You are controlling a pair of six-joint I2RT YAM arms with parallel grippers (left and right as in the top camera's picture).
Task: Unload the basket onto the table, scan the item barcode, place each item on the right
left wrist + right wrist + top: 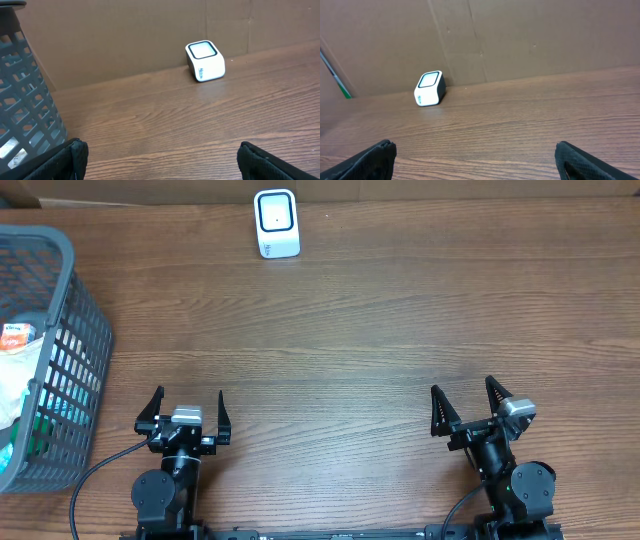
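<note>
Scanner (276, 223) boxy, white, round-cornered; basket (80, 350) slatted grey plastic; table (350, 330) woodgrain.

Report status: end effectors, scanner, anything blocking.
Left end effector, right end effector open, empty. Scanner upright, far edge. Items in basket, left. Nothing blocking.

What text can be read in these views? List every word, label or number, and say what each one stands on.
No text here can be read with certainty.
Scanner: a small dark marking low on its front face, too small to read.
Packet inside the basket: an orange-red label, too blurred to read.
No other lettering shows anywhere.
</note>
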